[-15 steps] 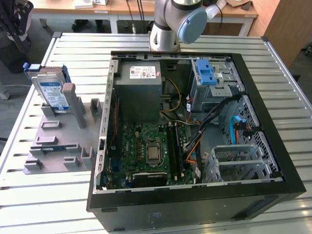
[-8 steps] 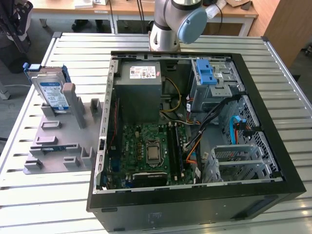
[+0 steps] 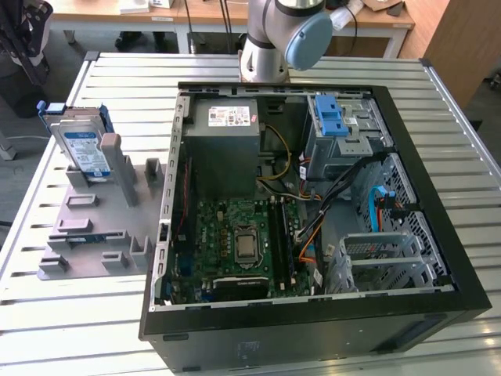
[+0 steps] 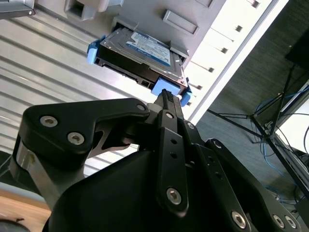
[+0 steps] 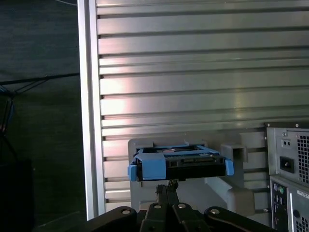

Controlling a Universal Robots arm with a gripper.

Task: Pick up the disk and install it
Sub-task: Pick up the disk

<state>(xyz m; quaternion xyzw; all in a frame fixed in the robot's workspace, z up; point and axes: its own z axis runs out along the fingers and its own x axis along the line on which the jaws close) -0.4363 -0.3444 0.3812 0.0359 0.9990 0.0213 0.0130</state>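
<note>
I have one gripper (image 4: pixel 165 95), and its two black fingers (image 4: pixel 167 113) are pressed together at the tips with nothing between them. In both wrist views those tips sit just short of the near edge of the one disk (image 4: pixel 145 50), a flat silver hard drive with a blue-and-white label and a thin blue plastic frame. I cannot tell whether they touch it. In the first wrist view my gripper (image 5: pixel 166 186) lines up with the middle of the disk's (image 5: pixel 181 164) edge, between its two blue corner tabs.

In the exterior view the disk (image 3: pixel 84 149) stands upright in a holder beside a post on a single grey fixture plate (image 3: pixel 94 227), at the exterior view's left on the slatted metal table (image 3: pixel 78 313). Beside the plate lies one open black computer case (image 3: pixel 313 317). It holds one grey metal box with a white sticker (image 3: pixel 227 149) and one grey cage with a chunky blue latch (image 3: pixel 333 117).
</note>
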